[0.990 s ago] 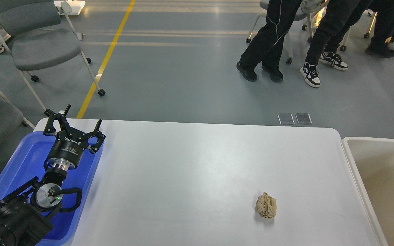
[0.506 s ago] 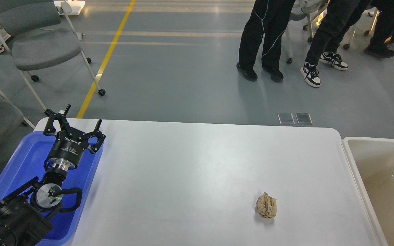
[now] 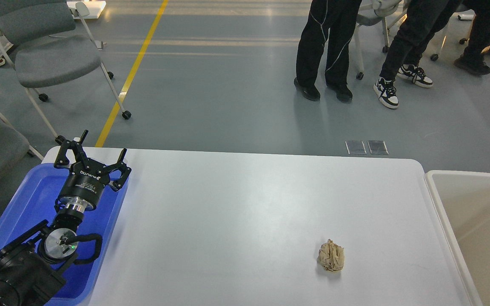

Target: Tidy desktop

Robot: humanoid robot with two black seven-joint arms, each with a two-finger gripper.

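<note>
The white desktop (image 3: 245, 212) fills the lower middle of the head view. A crumpled beige paper ball (image 3: 331, 255) lies on it toward the front right. My left gripper (image 3: 102, 144) is open and empty, held above the far end of the blue tray (image 3: 24, 199) at the desktop's left edge. It is far from the paper ball. My right gripper is out of view.
A beige-white bin (image 3: 474, 221) stands against the desktop's right edge, its visible inside bare. Grey chairs (image 3: 49, 55) stand on the floor at the far left. People's legs (image 3: 326, 46) are on the floor beyond the desktop at the upper right.
The crumpled foil seen in the bin at the right edge has slid out of view. The people behind the table have shifted their legs. My left arm has not moved.
</note>
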